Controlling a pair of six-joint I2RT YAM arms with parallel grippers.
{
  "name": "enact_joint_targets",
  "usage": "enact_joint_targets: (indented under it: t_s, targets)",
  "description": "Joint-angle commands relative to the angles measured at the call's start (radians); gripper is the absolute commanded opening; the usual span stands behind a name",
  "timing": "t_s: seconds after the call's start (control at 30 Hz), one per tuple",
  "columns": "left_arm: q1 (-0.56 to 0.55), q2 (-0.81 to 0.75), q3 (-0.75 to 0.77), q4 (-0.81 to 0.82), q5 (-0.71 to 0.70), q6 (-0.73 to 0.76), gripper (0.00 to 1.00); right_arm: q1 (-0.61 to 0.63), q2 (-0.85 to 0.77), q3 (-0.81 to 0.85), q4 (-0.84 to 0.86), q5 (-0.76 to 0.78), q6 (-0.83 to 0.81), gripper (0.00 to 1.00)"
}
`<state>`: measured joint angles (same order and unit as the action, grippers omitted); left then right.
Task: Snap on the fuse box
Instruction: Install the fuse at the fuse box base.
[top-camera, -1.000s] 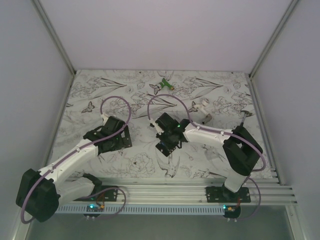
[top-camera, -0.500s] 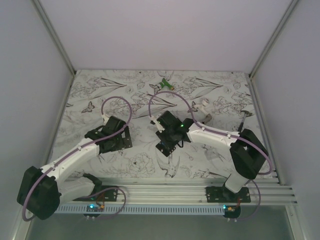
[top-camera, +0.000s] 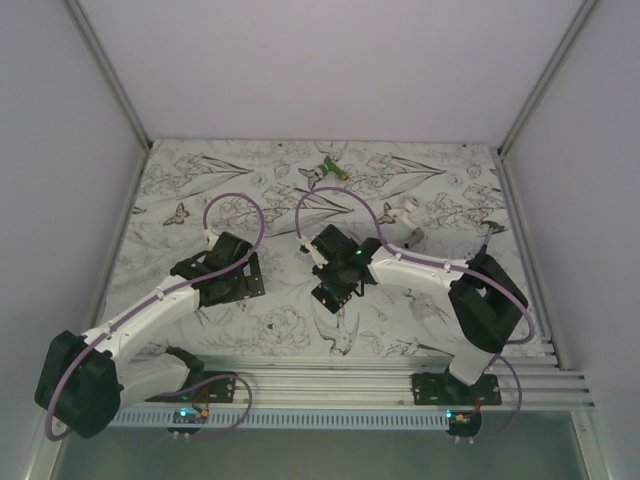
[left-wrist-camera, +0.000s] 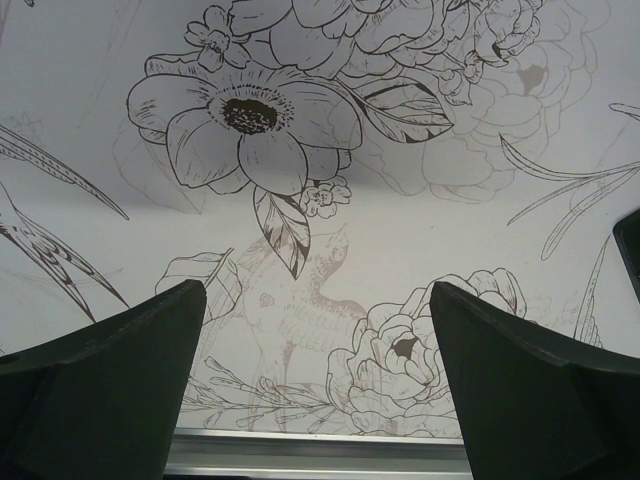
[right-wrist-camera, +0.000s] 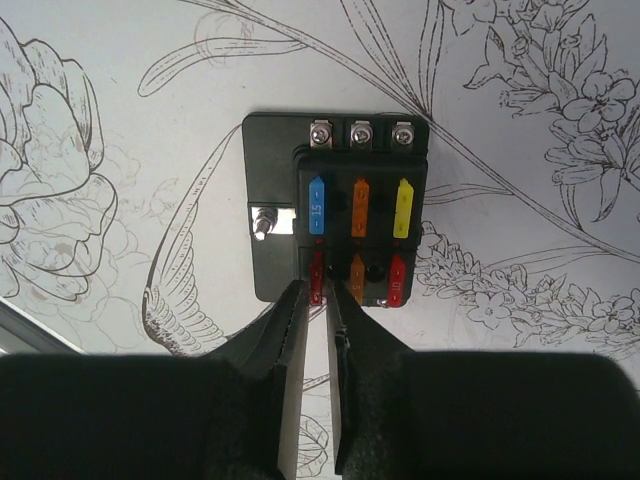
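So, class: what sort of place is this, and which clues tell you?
Likely a robot test cell: arms bolted to a rail, plain walls around a floral-print table, a fuse box.

fuse box: the small flat black plastic rectangular fuse box (right-wrist-camera: 340, 215) lies on the flower-printed table cover (top-camera: 420, 310), near mid-table.
right gripper (right-wrist-camera: 318, 292): over the box's near edge.
left gripper (left-wrist-camera: 315, 330): left of the box, well apart.
green-and-white object (top-camera: 328, 170): behind the box, near the far edge.
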<state>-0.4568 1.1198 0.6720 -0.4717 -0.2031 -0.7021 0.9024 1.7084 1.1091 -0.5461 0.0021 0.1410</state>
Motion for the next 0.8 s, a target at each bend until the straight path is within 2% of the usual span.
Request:
enact_joint_targets:
  t_s: [0.0, 0.27, 0.57, 0.77]
  targets:
    - [0.006, 0.008, 0.017, -0.029, 0.007, 0.007, 1.00, 0.011, 0.013, 0.023, 0.010, 0.003, -0.013, 0.17]
    - [0.007, 0.003, 0.016, -0.030, 0.005, 0.007, 1.00, 0.012, 0.040, 0.028, -0.016, 0.015, -0.011, 0.01]
    - [0.007, 0.000, 0.014, -0.030, 0.007, 0.006, 1.00, 0.007, 0.097, 0.006, -0.056, 0.064, -0.026, 0.00]
    - [0.007, -0.008, 0.012, -0.030, 0.005, 0.006, 1.00, -0.022, 0.114, -0.053, -0.067, 0.013, -0.020, 0.00]
